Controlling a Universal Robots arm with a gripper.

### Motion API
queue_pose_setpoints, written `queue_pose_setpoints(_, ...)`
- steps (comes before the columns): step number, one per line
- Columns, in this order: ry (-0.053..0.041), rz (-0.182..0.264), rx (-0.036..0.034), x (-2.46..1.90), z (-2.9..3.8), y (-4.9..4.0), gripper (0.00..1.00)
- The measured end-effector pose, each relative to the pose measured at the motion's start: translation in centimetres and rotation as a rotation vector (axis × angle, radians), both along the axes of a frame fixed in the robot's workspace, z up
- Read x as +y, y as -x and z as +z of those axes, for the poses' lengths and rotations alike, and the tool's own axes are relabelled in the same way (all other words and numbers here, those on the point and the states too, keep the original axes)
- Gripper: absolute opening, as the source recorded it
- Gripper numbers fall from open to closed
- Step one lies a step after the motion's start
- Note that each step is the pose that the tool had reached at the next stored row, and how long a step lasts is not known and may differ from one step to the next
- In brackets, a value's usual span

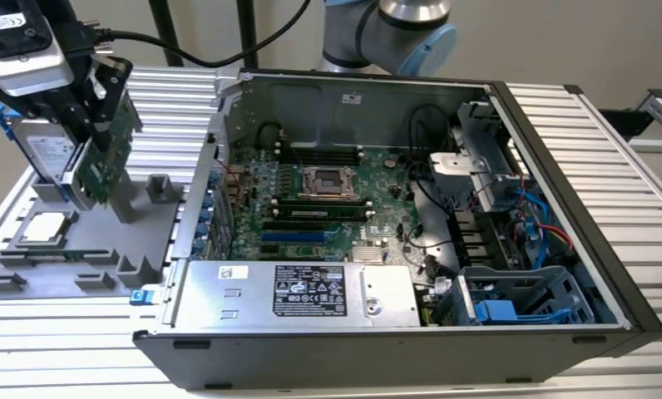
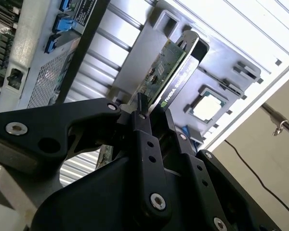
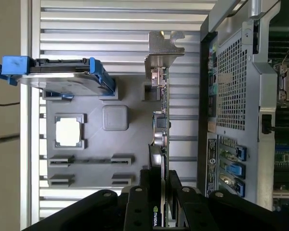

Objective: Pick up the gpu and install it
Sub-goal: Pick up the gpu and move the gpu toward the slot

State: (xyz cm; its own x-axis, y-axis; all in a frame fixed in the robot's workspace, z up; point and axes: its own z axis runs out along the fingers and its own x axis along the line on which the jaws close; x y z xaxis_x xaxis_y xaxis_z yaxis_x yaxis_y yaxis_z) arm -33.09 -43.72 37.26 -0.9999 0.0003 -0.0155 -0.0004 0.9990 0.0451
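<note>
The gpu point(image 1: 105, 166), a thin card with a green board face, stands on edge over the grey parts tray point(image 1: 59, 249) at the exterior view's left. My gripper point(image 1: 96, 125) is shut on its upper edge. In the second wrist view the black fingers point(image 2: 143, 126) clamp the gpu point(image 2: 164, 72) from both sides. The first wrist view shows the gpu point(image 3: 160, 120) edge-on with its silver bracket point(image 3: 162, 48) at the far end, held by the gripper point(image 3: 159, 185). I cannot tell whether the card's lower edge still touches the tray.
A silver hard drive in a blue caddy point(image 1: 34, 150) stands on the tray beside the card, and a processor chip point(image 1: 45, 224) lies flat there. The open computer case point(image 1: 553, 208) lies to the right, with motherboard point(image 1: 331, 208), blue expansion slot point(image 1: 298, 235) and power supply point(image 1: 298, 291).
</note>
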Motion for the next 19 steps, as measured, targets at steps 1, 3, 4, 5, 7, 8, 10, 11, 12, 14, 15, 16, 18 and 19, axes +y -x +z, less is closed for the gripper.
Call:
queue_pose_setpoints(1,0.0,0.0,0.0,0.0,0.11,0.0,0.0)
queue_pose_setpoints(3,-0.0001,0.0,-0.0001,0.0,0.35,0.0,0.0)
queue_pose_setpoints(4,0.0,0.0,0.0,0.0,0.48,0.0,0.0)
queue_pose_setpoints(5,-0.0001,0.0,-0.0001,0.0,0.61,0.0,0.0)
queue_pose_setpoints(7,0.0,0.0,0.0,0.0,0.87,0.0,0.0)
queue_pose_setpoints(8,0.0,0.0,0.0,0.0,1.0,0.0,0.0)
queue_pose_setpoints(10,0.0,0.0,0.0,0.0,1.25,0.01,0.0)
queue_pose_setpoints(11,0.0,0.0,0.0001,0.0,1.39,0.01,0.0)
queue_pose_setpoints(12,0.0,0.0,0.0,0.0,1.5,0.01,0.0)
queue_pose_setpoints(14,0.0,0.0,0.0,0.0,1.76,0.01,0.0)
queue_pose_setpoints(15,-0.0001,0.0,0.0,0.0,1.9,0.01,0.0)
queue_pose_setpoints(16,0.0,0.0,0.0,0.0,2.03,0.01,0.0)
queue_pose_setpoints(18,0.0,0.0,0.0,0.0,2.28,0.02,0.0)
queue_pose_setpoints(19,0.0,0.0,0.0,0.0,2.41,0.02,0.0)
